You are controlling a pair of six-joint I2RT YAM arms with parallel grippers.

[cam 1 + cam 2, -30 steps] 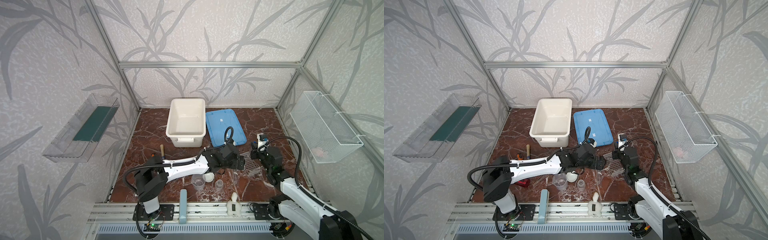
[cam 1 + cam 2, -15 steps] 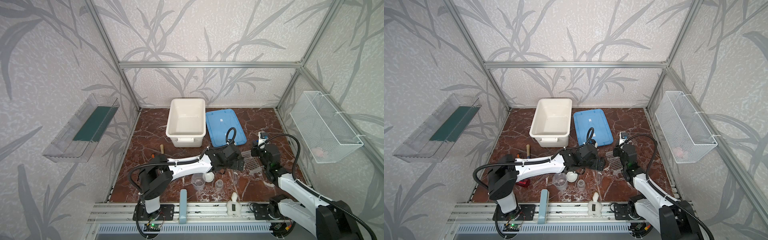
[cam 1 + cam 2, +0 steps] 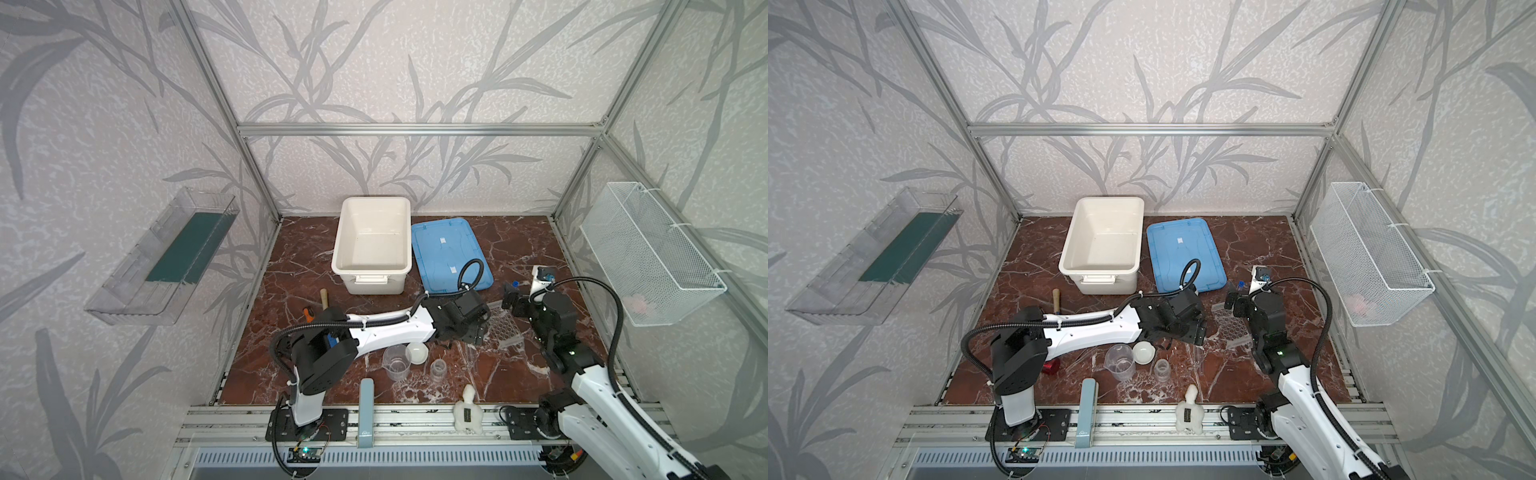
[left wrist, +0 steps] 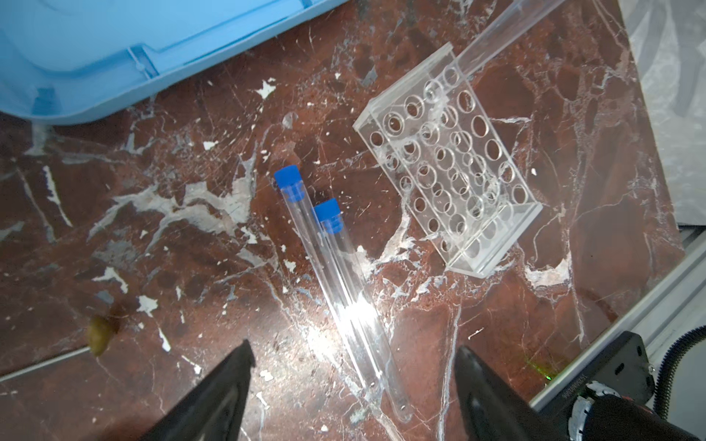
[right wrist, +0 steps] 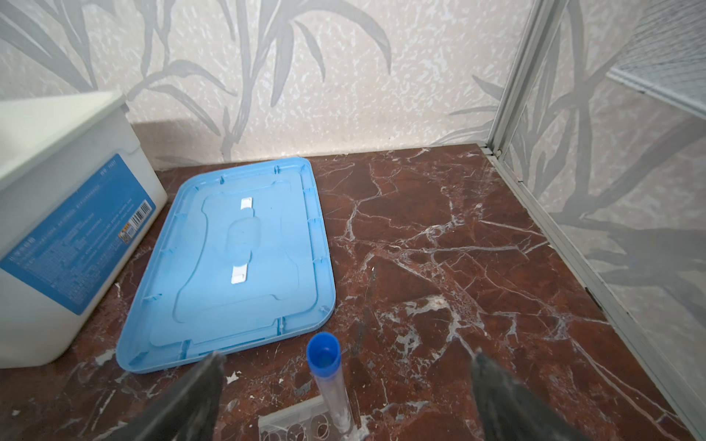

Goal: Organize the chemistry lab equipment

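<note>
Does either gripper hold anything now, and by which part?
Nothing is held. The left gripper is open over two lying tubes; the right gripper is open around a tube standing in the rack, without touching it.

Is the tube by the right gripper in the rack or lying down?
In the rack: the tube stands upright in a hole, right gripper open around it.
</note>
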